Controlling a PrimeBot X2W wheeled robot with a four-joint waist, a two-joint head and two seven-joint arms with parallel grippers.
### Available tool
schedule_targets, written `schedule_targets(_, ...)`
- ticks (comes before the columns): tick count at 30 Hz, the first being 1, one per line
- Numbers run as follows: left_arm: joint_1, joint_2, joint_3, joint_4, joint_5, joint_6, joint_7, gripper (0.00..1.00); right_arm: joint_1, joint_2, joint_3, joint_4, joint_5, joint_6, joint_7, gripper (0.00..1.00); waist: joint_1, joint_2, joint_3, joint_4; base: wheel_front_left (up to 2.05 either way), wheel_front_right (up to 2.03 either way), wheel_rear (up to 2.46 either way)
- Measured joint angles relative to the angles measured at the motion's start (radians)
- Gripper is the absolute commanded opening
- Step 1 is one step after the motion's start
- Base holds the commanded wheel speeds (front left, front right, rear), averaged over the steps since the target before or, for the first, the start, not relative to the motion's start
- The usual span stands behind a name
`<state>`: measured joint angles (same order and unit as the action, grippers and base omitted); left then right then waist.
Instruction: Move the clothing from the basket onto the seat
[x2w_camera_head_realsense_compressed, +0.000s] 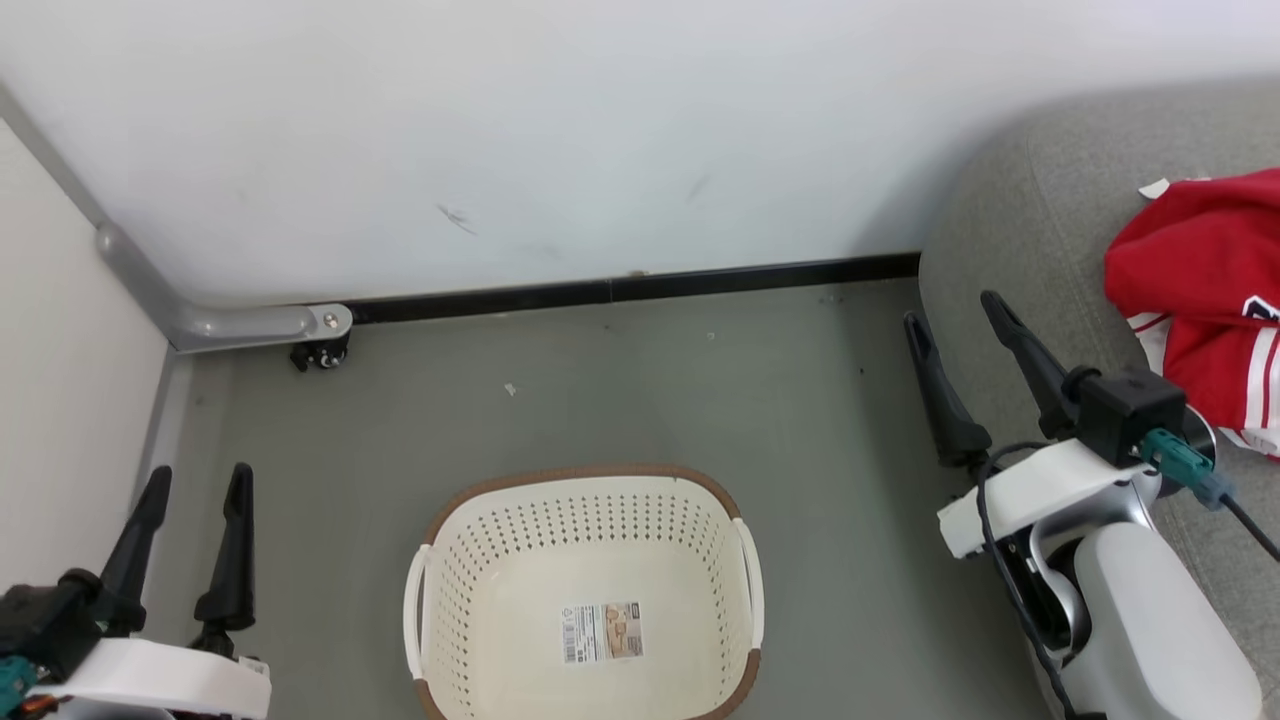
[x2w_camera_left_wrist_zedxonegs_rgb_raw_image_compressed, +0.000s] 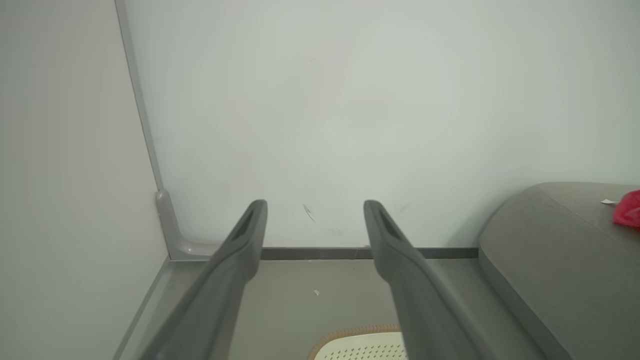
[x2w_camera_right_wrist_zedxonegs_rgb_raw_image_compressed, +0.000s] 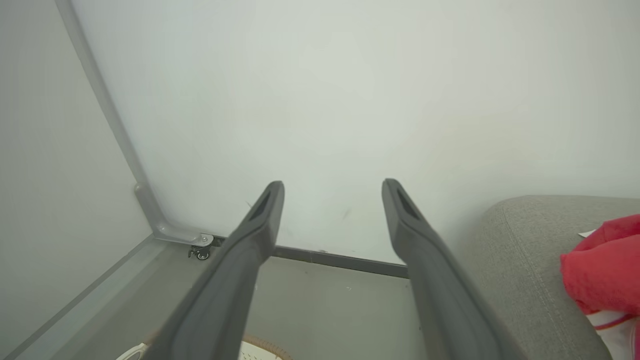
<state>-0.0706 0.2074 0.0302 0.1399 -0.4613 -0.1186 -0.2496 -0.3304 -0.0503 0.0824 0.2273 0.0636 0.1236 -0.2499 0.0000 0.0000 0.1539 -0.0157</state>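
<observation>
The cream-white basket (x2w_camera_head_realsense_compressed: 585, 600) with a brown rim stands on the grey floor in the lower middle, with just a label on its floor. Red clothing (x2w_camera_head_realsense_compressed: 1205, 300) with white stripes lies bunched on the grey seat (x2w_camera_head_realsense_compressed: 1030, 230) at the right. Beside the seat's left edge, my right gripper (x2w_camera_head_realsense_compressed: 955, 322) is open and holds nothing. At the lower left my left gripper (x2w_camera_head_realsense_compressed: 200, 482) is open too, away from the basket. In the left wrist view the gripper (x2w_camera_left_wrist_zedxonegs_rgb_raw_image_compressed: 315, 206) faces the wall above the basket rim (x2w_camera_left_wrist_zedxonegs_rgb_raw_image_compressed: 357, 331). The right wrist view shows the gripper (x2w_camera_right_wrist_zedxonegs_rgb_raw_image_compressed: 332, 186), the seat (x2w_camera_right_wrist_zedxonegs_rgb_raw_image_compressed: 520, 250) and the clothing (x2w_camera_right_wrist_zedxonegs_rgb_raw_image_compressed: 602, 270).
A white wall (x2w_camera_head_realsense_compressed: 560, 130) with a dark baseboard closes off the back. A pale panel (x2w_camera_head_realsense_compressed: 60, 390) with a grey metal frame and a small castor (x2w_camera_head_realsense_compressed: 320, 352) stands at the left. Bare grey floor (x2w_camera_head_realsense_compressed: 650, 390) lies between basket and wall.
</observation>
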Motion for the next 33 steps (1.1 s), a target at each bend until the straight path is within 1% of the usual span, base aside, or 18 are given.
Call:
schedule_targets(9, 0.062, -0.028, 0.009, -0.008, 0.016, -0.007, 0.0, 1.0, 0.099, -0.004, -0.011, -0.042, 0.016, 0.0, -0.001, 1.0, 0.0, 0.0, -0.065, 0.013, 0.0, 0.0, 0.0)
schedule_targets(13, 0.086, -0.039, 0.013, -0.009, 0.031, -0.007, 0.0, 1.0, 0.139, -0.003, -0.01, -0.061, 0.043, 0.0, -0.001, 1.0, 0.0, 0.0, -0.092, 0.017, 0.0, 0.0, 0.0)
schedule_targets(20, 0.126, -0.047, 0.015, -0.011, 0.043, -0.007, 0.0, 1.0, 0.203, -0.002, -0.007, -0.099, 0.051, 0.0, -0.001, 1.0, 0.0, 0.0, -0.137, 0.022, 0.0, 0.0, 0.0)
schedule_targets(33, 0.187, -0.056, 0.02, -0.022, 0.077, -0.008, 0.0, 1.0, 0.291, -0.012, -0.013, -0.124, 0.051, 0.0, -0.001, 1.0, 0.0, 0.0, -0.194, 0.024, 0.0, 0.0, 0.0)
